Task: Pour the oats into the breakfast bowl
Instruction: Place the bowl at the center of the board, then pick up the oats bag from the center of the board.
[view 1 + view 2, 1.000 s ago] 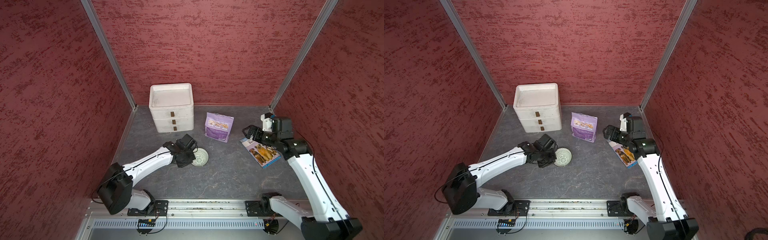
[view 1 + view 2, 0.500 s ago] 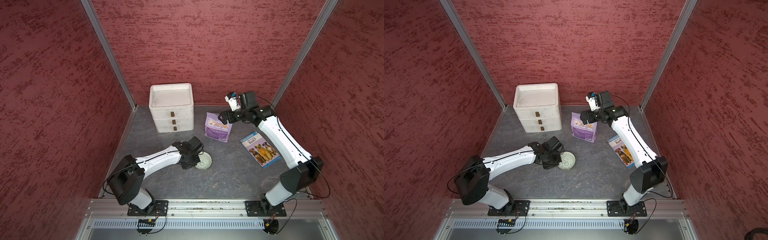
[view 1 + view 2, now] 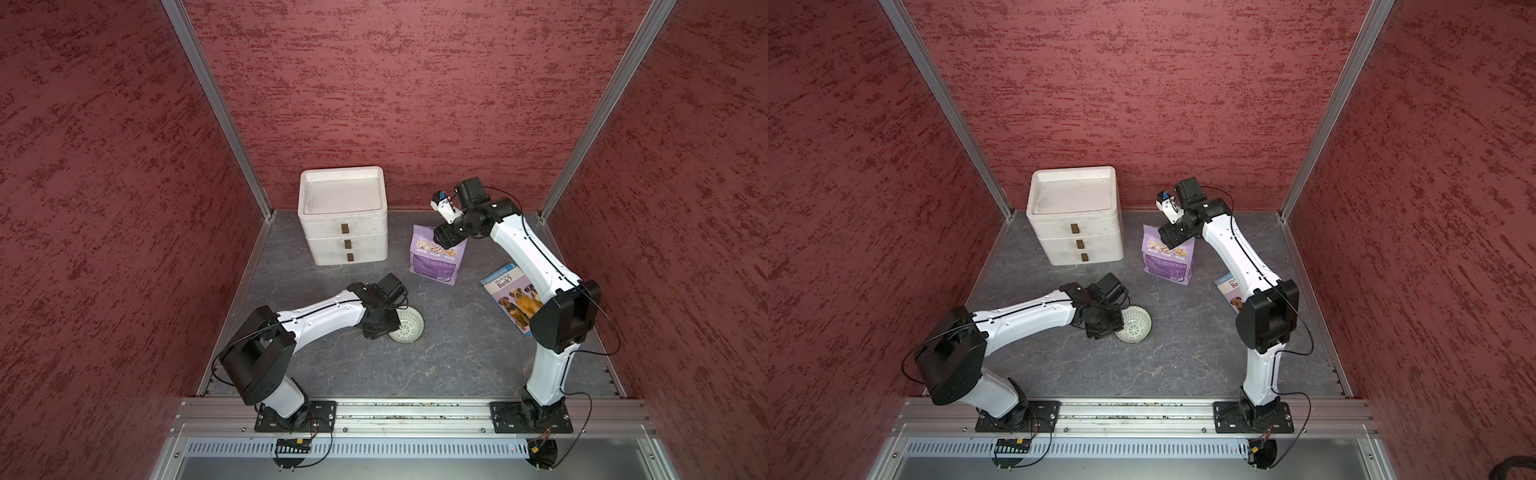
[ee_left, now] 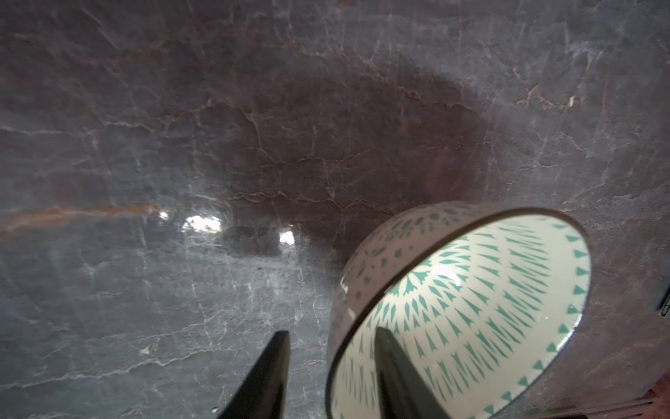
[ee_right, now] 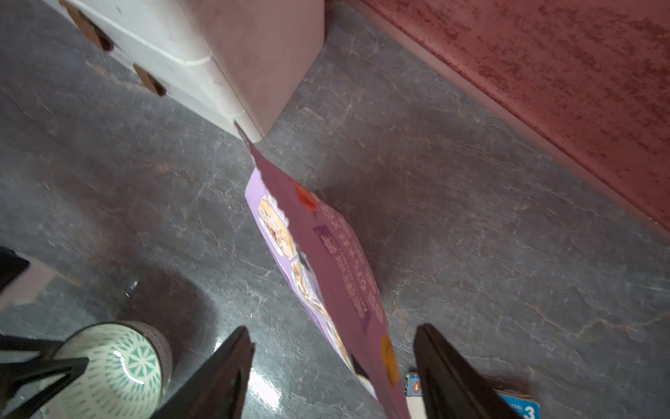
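Note:
The breakfast bowl point(image 3: 409, 330) point(image 3: 1136, 330), white with a green pattern, stands upright on the grey floor, empty inside point(image 4: 471, 308). My left gripper point(image 3: 384, 328) point(image 4: 331, 331) is open and straddles its rim, one finger inside and one outside, with a gap on each side. The lavender pouch point(image 3: 434, 266) point(image 3: 1169, 262) stands upright behind it. My right gripper point(image 3: 442, 239) point(image 5: 333, 327) is open over the pouch's top edge point(image 5: 326, 254), a finger on either side and apart from it. The oats are hidden inside the pouch.
A white three-drawer box point(image 3: 343, 220) point(image 5: 203, 54) stands at the back left of the pouch. A blue dog book point(image 3: 511, 299) point(image 5: 522, 406) lies flat at the right, partly under my right arm. Red walls close in three sides.
My right arm swung from over the book to the pouch's top, its jaws narrowing. My left gripper, shut on the bowl's rim before, has opened. The bowl slid slightly forward.

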`<act>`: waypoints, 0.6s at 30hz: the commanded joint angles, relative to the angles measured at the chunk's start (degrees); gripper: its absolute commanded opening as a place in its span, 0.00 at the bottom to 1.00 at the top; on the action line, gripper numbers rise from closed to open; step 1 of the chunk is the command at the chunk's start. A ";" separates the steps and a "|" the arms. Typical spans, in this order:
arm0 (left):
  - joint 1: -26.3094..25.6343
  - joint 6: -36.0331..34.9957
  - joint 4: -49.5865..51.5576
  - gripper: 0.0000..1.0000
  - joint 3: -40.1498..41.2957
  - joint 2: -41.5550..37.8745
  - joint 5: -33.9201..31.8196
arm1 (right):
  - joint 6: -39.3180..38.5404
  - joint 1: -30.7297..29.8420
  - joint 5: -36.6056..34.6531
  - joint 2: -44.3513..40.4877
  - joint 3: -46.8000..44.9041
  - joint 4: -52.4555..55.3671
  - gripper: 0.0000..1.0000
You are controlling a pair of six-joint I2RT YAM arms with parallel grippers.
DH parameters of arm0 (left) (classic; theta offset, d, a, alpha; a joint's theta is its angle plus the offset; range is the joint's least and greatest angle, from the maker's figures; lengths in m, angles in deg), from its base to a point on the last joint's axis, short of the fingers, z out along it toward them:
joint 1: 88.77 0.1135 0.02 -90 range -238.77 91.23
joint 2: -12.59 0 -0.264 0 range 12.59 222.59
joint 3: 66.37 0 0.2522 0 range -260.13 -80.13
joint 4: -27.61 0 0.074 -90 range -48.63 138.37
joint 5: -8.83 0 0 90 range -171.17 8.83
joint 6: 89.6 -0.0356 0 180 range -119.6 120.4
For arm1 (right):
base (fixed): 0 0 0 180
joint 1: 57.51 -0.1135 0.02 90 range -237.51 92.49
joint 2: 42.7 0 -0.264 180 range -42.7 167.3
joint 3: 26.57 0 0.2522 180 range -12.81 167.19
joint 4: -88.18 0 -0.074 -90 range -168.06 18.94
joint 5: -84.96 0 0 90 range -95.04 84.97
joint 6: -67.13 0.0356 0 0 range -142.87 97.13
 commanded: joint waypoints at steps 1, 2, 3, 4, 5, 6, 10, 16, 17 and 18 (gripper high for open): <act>0.67 -1.55 2.81 0.61 -1.88 -4.16 -2.04 | -3.13 -0.02 -1.51 1.36 1.48 2.85 0.60; 0.82 -2.17 3.68 0.69 -2.18 -5.40 -3.39 | -2.97 -0.03 -2.07 1.93 1.85 3.06 0.53; 1.00 -2.86 4.73 0.76 -2.45 -6.79 -4.69 | -2.67 -0.03 -2.39 2.44 2.30 3.37 0.46; 1.27 -3.60 5.78 0.85 -2.73 -8.13 -6.20 | -2.45 -0.02 -2.49 2.75 2.67 3.68 0.39; 1.50 -4.35 6.69 0.96 -2.91 -9.38 -7.72 | -1.91 -0.04 -2.79 2.90 3.22 3.95 0.31; 1.68 -4.89 7.55 1.00 -2.96 -10.58 -9.07 | -1.12 0.00 -3.21 2.80 3.84 4.22 0.23; 2.25 -8.24 6.50 1.00 -1.02 -14.67 -12.45 | 3.54 -0.03 -3.35 0.97 5.93 6.06 0.00; 3.48 -10.50 3.46 1.00 0.37 -20.61 -14.23 | 17.46 -0.03 -4.06 -7.13 5.30 10.06 0.00; 3.55 -10.19 2.29 1.00 0.68 -21.63 -14.30 | 20.13 0.01 -4.20 -9.09 4.32 10.22 0.00; 3.52 -9.76 0.86 1.00 1.04 -22.71 -13.96 | 23.05 0.00 -4.41 -11.07 3.03 10.46 0.00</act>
